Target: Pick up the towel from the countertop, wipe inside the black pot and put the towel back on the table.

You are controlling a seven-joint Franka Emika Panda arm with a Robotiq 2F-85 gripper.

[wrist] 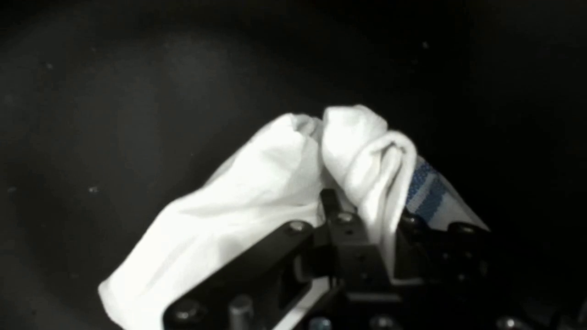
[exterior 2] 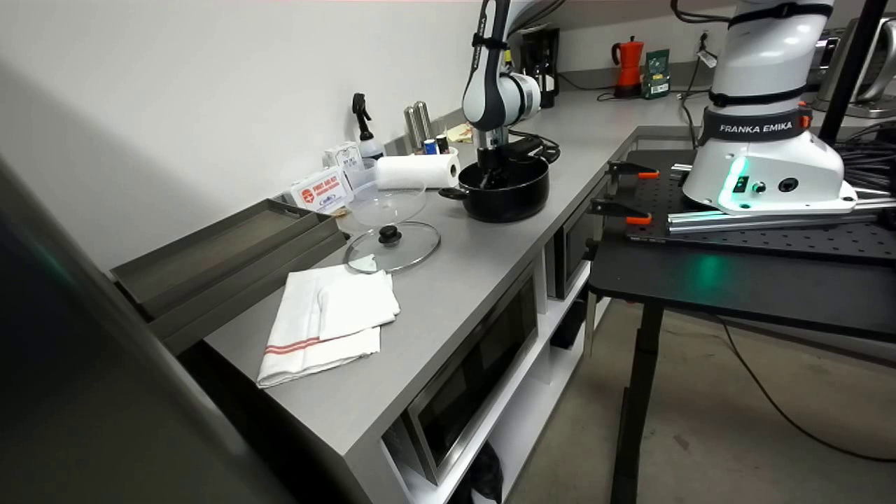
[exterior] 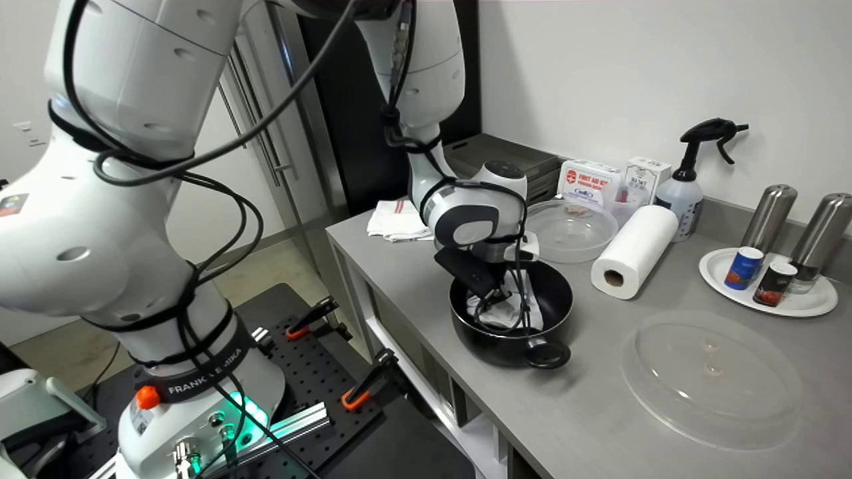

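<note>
Gray countertop (exterior: pixel 579 416) along a white wall (exterior: pixel 599 73): in an exterior view the black pot (exterior: pixel 496 351) stands just right of center, with a paper roll (exterior: pixel 638 247) to its upper right. Gripper (wrist: pixel 370 220) down inside the pot, its jaws closed to the thickness of a pinched fold of the white, blue-striped towel (wrist: pixel 257 183), which is bunched inside the pot. Folded red-striped cloth (exterior 2: pixel 306 325) on the countertop, lower left of center in an exterior view

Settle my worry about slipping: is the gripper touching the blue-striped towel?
Touching: the wrist view shows the gripper with a fold of the blue-striped towel pinched between its jaws.
</note>
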